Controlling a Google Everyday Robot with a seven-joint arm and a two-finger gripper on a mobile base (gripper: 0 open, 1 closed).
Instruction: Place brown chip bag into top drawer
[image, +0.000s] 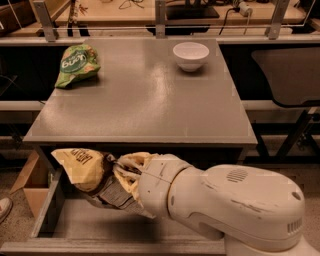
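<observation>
Brown chip bag (89, 176) is hanging in the pincer (126, 174), just below the worktop's front edge and over the left half of the open top drawer (48, 206). The bag's long axis is running roughly left to right with a slight tilt. The tan-yellow end is pointing left and a bit up, and the grey printed back is trailing down and right under the pincer. Whether the lowest corner is touching the drawer floor cannot be told.

The pincer is clenching the bag's right part, tan fingers (131, 165) pressing into the crumpled foil. The bulky white arm (235, 205) is reaching in from the lower right and covering most of the drawer's right half.

The drawer is standing pulled out toward the camera. Its low left wall is sitting just beside the bag's tan end, and bare floor is showing below the bag, between it and the front rim. Room is tight on the left and above, and more open toward the front.

The worktop (145, 107) is carrying a green chip bag (76, 65) at the far left corner and a white bowl (190, 54) near the far edge, both well apart from the brown bag. A cardboard box (31, 182) is sitting on the floor left of the drawer.
</observation>
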